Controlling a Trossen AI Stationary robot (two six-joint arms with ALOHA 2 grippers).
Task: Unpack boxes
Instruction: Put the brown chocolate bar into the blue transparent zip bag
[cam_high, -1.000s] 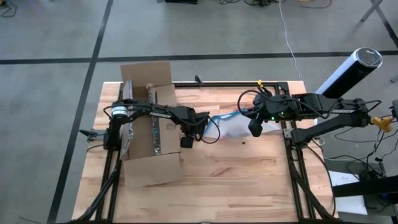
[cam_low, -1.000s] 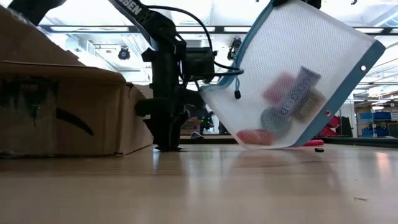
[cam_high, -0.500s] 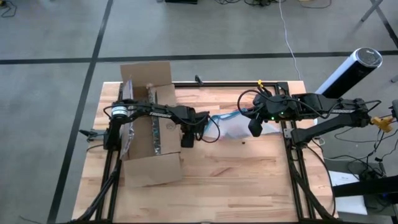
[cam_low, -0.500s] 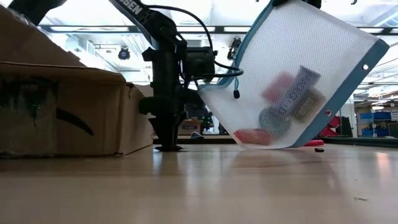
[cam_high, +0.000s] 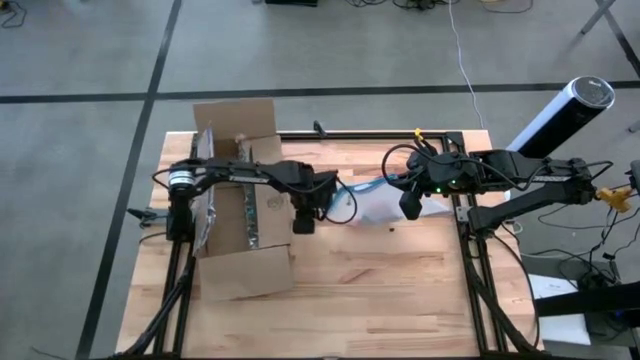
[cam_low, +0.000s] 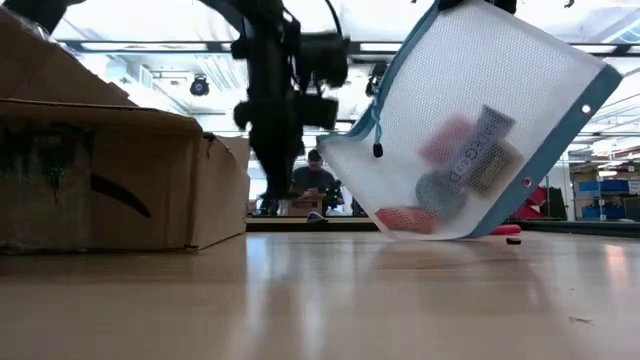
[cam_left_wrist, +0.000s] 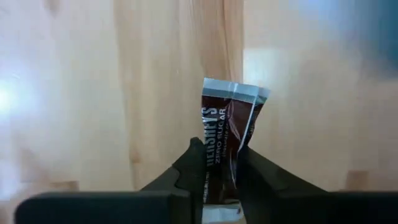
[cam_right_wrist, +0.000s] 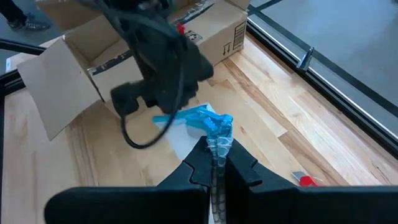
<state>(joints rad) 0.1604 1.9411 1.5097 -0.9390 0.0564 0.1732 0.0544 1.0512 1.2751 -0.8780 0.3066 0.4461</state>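
Brown candy wrapper (cam_left_wrist: 227, 143): left gripper (cam_left_wrist: 216, 163) pinching it beside box (cam_high: 240, 215). Mesh pouch (cam_low: 480, 130): right gripper (cam_right_wrist: 216, 163) clamping its edge. Risk: thin wrapper slipping out.

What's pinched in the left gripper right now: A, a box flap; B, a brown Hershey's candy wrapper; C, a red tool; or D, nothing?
B: the left wrist view shows the left gripper shut on a brown Hershey's zero sugar wrapper above the wooden table.
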